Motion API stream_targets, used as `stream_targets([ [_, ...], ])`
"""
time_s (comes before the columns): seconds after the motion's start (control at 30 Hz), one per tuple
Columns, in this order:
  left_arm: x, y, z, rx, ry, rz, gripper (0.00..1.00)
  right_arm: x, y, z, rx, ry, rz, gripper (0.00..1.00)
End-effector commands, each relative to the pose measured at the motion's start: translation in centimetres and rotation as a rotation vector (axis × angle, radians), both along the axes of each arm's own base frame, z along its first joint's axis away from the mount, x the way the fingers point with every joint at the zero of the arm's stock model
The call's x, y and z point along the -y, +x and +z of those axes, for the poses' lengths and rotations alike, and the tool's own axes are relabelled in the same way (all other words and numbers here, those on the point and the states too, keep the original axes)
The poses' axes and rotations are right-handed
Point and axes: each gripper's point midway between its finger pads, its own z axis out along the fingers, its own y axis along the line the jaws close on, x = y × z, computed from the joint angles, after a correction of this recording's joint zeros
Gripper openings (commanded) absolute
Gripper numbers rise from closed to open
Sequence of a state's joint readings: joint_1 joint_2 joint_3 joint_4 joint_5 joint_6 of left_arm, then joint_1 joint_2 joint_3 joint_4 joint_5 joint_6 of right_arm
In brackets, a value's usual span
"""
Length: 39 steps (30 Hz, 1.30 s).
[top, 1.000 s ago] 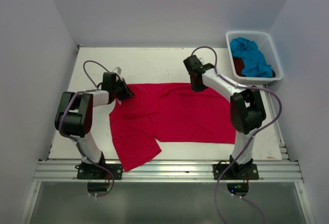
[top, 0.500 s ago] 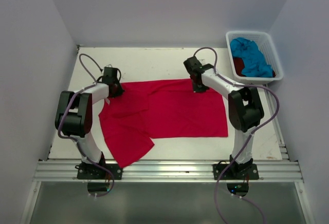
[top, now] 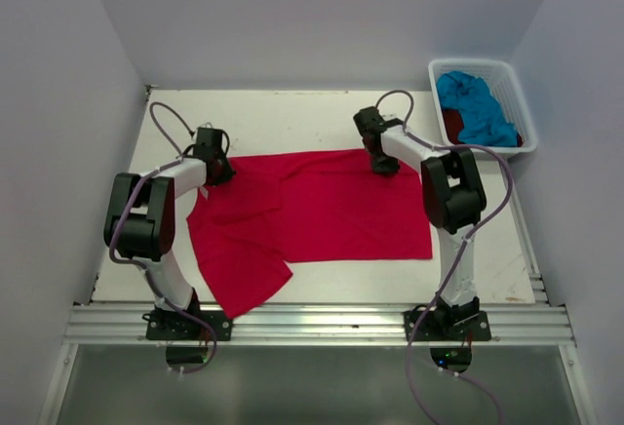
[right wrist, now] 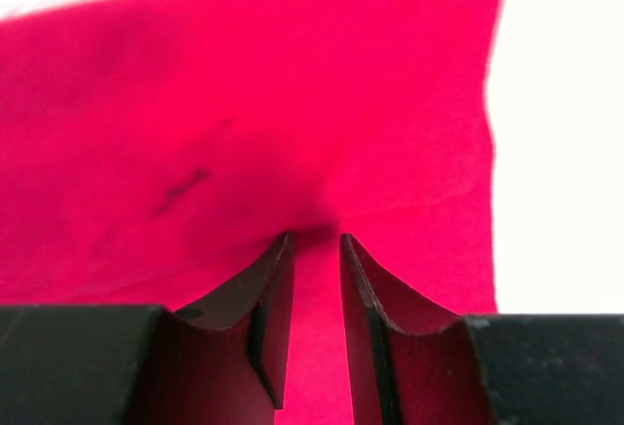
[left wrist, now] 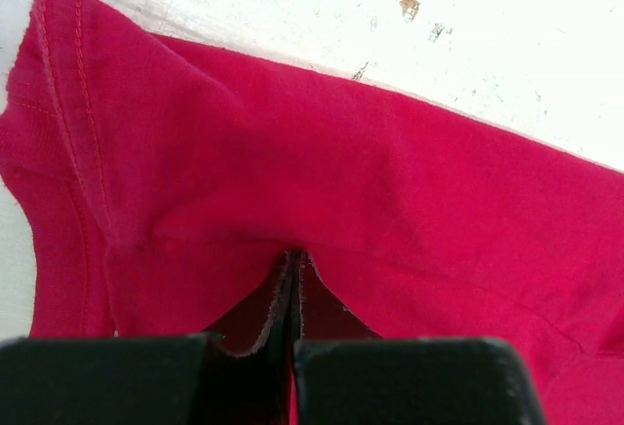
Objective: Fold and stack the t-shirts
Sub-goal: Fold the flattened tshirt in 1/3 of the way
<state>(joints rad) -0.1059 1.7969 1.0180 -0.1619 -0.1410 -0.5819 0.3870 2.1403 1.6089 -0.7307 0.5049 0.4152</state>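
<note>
Readable text: none in any view.
Red-pink shirt (top: 331, 206): plain cloth, no print or tag legible.
Basket (top: 485, 153): white plastic, no writing legible.

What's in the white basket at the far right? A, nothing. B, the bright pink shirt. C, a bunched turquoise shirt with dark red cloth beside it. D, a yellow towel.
C: the turquoise t-shirt lies bunched in the white basket, with the dark red t-shirt showing at its edge.
</note>
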Motion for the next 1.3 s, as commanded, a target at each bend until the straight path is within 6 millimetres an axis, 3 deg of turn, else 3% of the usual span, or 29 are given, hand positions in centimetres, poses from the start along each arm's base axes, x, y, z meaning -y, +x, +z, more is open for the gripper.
stream_targets([
  [0.0,-0.7,-1.4,-0.5,-0.041,0.02,-0.008,0.0,2.6,1.1,2.1,0.089,-0.055,-0.104,0.3],
  [0.23,-0.4,-1.8,-1.1,-0.053,0.019,-0.018,0.0,6.5,0.5,1.7,0.094,-0.062,-0.204,0.3],
  [0.47,-0.2,-1.9,-1.3,-0.058,0.018,-0.022,0.0,8.3,0.8,1.7,0.099,-0.031,-0.246,0.3],
  [0.77,0.0,-2.1,-1.6,-0.067,0.022,-0.031,0.0,7.2,1.7,4.3,0.172,0.058,-0.201,0.29],
  [1.0,0.1,-2.0,-1.7,-0.067,0.023,-0.034,0.0,3.2,3.6,5.9,0.241,0.266,-0.042,0.23],
  [1.17,0.1,-2.0,-1.5,-0.064,0.024,-0.034,0.0,2.4,4.3,3.5,0.157,0.275,-0.02,0.21],
  [1.27,0.0,-2.1,-1.3,-0.063,0.029,-0.031,0.0,2.9,4.1,2.1,0.135,0.247,-0.054,0.2],
])
